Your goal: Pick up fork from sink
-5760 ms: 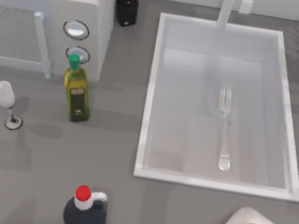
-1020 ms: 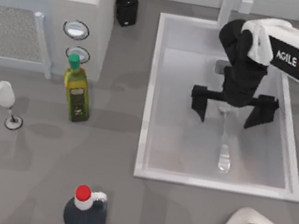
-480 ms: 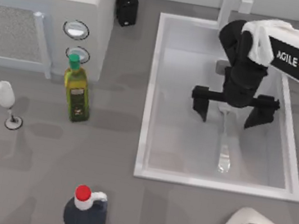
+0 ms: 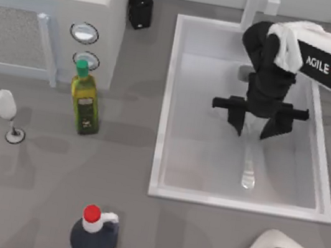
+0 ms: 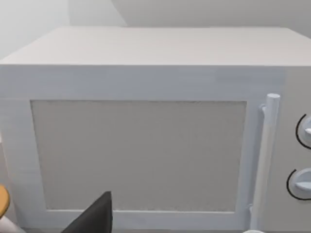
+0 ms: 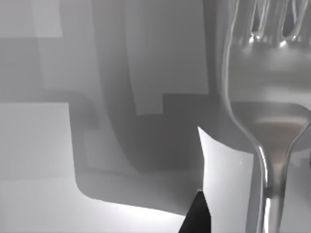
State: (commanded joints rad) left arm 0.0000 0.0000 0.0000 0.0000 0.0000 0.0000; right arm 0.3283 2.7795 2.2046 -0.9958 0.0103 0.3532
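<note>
The fork [image 4: 249, 157] lies flat on the floor of the sink [image 4: 167, 99], toward the sink's right half, its rounded handle end pointing to the near rim and its tines hidden in the top view under the right claw [image 4: 252, 126]. That claw hangs low inside the sink, straddling the neck of the fork; its two fingers [image 4: 237, 119] are partly open, angled in on either side of the metal, and they hold nothing yet. In the right wrist view the fork [image 6: 265, 121] shows close up — tines, shoulder and the thin neck running down — with one dark fingertip [image 6: 197, 213] just beside it.

The step in hand looks to be the closing on the fork. To do it well, the claw should be low enough that the fingertips reach beneath the fork's upper face, nearly touching the sink floor, since a thin flat piece of polished metal will slip out of a high pinch. The fingers should meet the neck squarely across its width, then lift straight up — slowly, as the long handle may tip the fork once it leaves the floor.

The left arm is parked at the tabletop's left, facing the microwave [image 5: 146, 121].
</note>
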